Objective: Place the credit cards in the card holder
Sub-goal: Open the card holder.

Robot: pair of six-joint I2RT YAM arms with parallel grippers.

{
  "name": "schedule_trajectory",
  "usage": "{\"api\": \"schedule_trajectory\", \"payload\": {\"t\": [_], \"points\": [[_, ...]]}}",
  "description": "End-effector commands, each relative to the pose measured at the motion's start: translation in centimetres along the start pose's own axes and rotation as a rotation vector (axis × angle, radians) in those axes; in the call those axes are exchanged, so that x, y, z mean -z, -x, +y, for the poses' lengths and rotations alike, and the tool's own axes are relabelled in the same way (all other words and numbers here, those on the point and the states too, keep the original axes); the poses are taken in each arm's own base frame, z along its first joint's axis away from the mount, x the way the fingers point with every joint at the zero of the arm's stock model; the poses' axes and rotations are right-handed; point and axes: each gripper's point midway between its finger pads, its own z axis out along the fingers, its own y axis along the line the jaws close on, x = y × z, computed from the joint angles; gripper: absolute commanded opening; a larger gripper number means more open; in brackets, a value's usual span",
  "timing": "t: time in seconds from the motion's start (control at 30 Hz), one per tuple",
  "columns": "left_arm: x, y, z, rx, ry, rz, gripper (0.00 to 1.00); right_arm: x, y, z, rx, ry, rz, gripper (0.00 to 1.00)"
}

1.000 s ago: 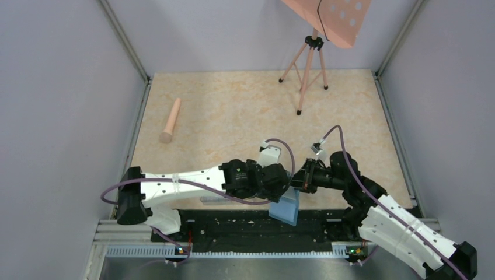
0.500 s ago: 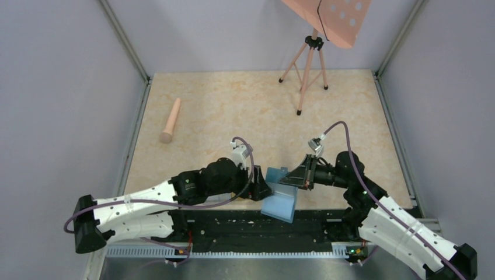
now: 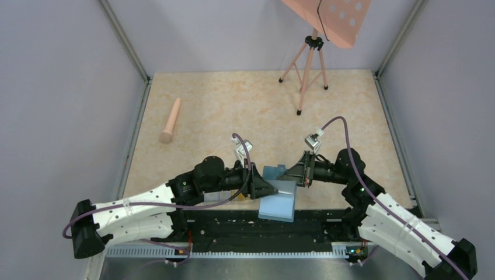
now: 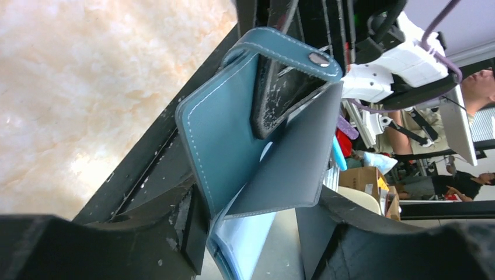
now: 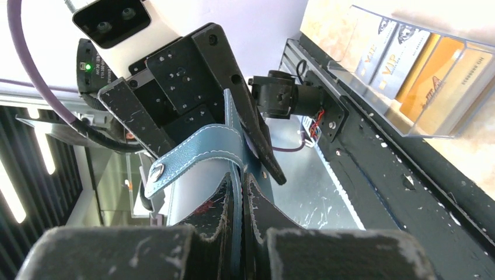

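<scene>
I read the top external view from high above and behind the card holder [image 3: 279, 198], facing down and forward across the whole table [image 3: 233, 105]. The left wrist view faces the card holder from its left at close range. The right wrist view faces it from its right, closer yet. All three views share the card holder. The right wrist view also shows the left wrist camera [image 5: 111, 23].

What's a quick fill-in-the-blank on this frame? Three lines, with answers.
1. The right gripper is ___ on the card holder.
2. The credit cards lie ___ the clear box.
3. In the top view, the pink cylinder lies on the ___ side of the table.
Missing words: shut; inside; left.
</scene>
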Motion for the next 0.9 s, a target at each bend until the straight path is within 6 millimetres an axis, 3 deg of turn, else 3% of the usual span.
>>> {"api": "schedule_trajectory", "payload": {"t": [0.0,0.13,0.2,0.37,0.4,0.5,0.63,0.87], "points": [[0.1,1.7,-3.1,-0.025,-0.137,-0.067,0.55,0.2,1.0,3.5,0.069,0.101,-0.03,0.0],[0.0,1.8,-3.3,-0.018,-0.151,-0.067,0.52,0.1,0.8,3.0,0.076,0.106,-0.022,0.0],[-0.3,1.8,-3.3,-0.015,-0.153,-0.062,0.47,0.1,0.8,2.7,0.075,0.104,-0.023,0.0],[-0.3,2.2,-2.8,-0.004,-0.121,-0.081,0.05,0.0,0.7,2.2,0.086,0.09,-0.024,0.07],[-0.1,2.3,-2.7,0.0,-0.11,-0.085,0.0,0.0,0.8,2.1,0.098,0.079,-0.026,0.09],[0.4,2.4,-1.8,0.021,-0.061,-0.095,0.0,0.2,1.2,0.9,0.201,-0.042,-0.018,0.16],[1.3,2.1,-0.5,0.042,0.014,-0.093,0.0,1.5,2.7,-0.9,0.313,-0.276,-0.03,0.45],[3.6,0.1,4.5,0.089,0.333,0.022,0.0,2.0,3.3,-1.5,0.369,-0.37,-0.004,0.86]]}}
